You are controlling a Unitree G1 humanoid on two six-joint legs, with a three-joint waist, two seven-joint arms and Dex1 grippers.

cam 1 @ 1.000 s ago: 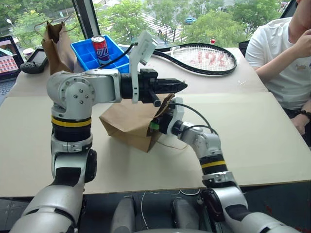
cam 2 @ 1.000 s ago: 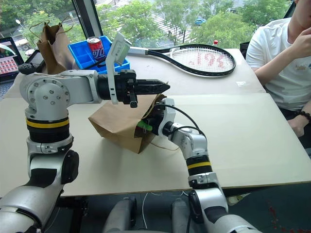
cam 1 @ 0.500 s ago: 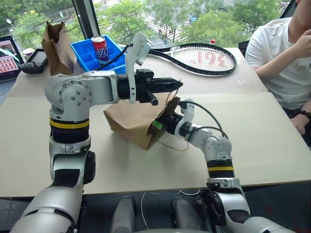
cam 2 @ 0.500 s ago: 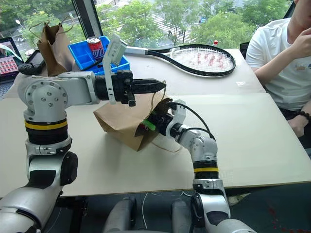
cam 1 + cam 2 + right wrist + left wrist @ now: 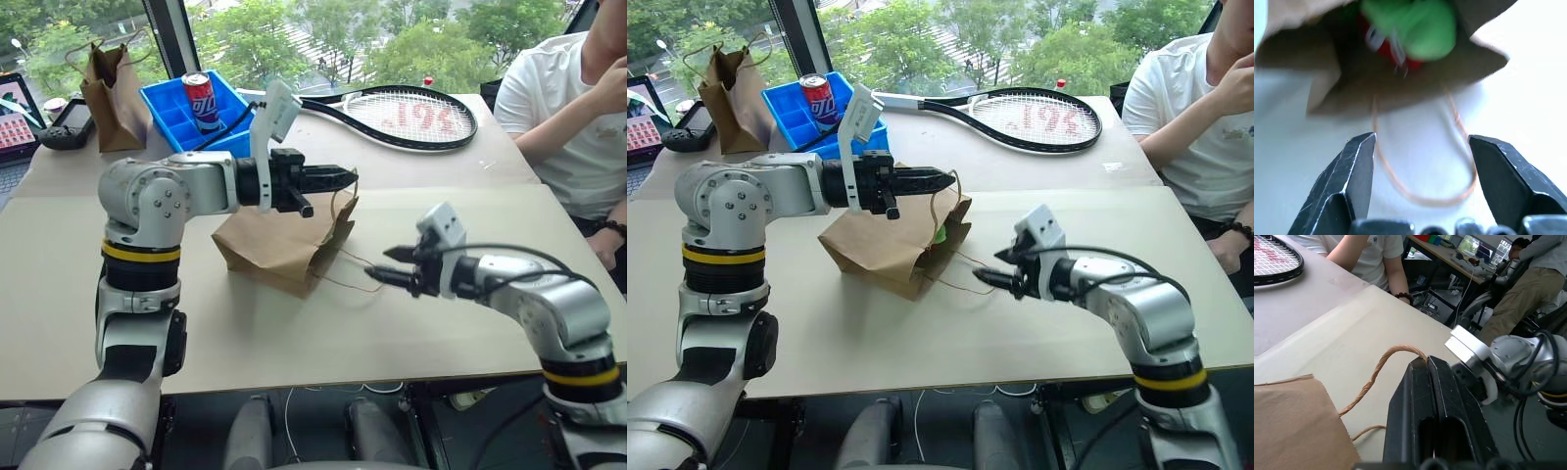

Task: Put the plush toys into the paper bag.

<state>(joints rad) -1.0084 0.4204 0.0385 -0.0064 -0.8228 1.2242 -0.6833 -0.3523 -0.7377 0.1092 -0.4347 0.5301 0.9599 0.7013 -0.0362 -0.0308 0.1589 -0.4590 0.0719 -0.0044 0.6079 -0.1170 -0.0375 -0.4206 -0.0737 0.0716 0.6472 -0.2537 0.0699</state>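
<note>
— Paper bag (image 5: 279,250)?
— Lying on its side on the beige table (image 5: 294,333), mouth turned toward the right gripper (image 5: 394,265). Upper twine handle (image 5: 1382,366) lifted off the bag's top edge, lower twine loop (image 5: 1422,161) trailing flat on the table from the mouth.
— Left gripper (image 5: 341,177)?
— Just above the bag's mouth end, level, fingers clamped together on the upper twine handle; cord arching out from between the fingertips back to the bag's rim.
— Right gripper, relative to the bag?
— Off beside the mouth, near but apart, fingertips over the end of the lower loop. Fingers (image 5: 1347,176) spread wide, nothing between them, aimed at the opening.
— Plush toys?
— Both inside the bag, just within the mouth. Light-green plush (image 5: 1418,24) in front, red chili plush (image 5: 1393,54) tucked behind and under it, partly hidden and blurred. From the head, a sliver of green at the bag's mouth.
— Around the bag?
— Behind it: blue compartment tray (image 5: 181,113) with a soda can (image 5: 203,98) standing inside, tennis racket (image 5: 407,116) flat, darker narrow paper bag (image 5: 110,86) upright at the far corner. Person in a white shirt (image 5: 563,108) seated at the table's edge, on the side of the bag's mouth.
</note>
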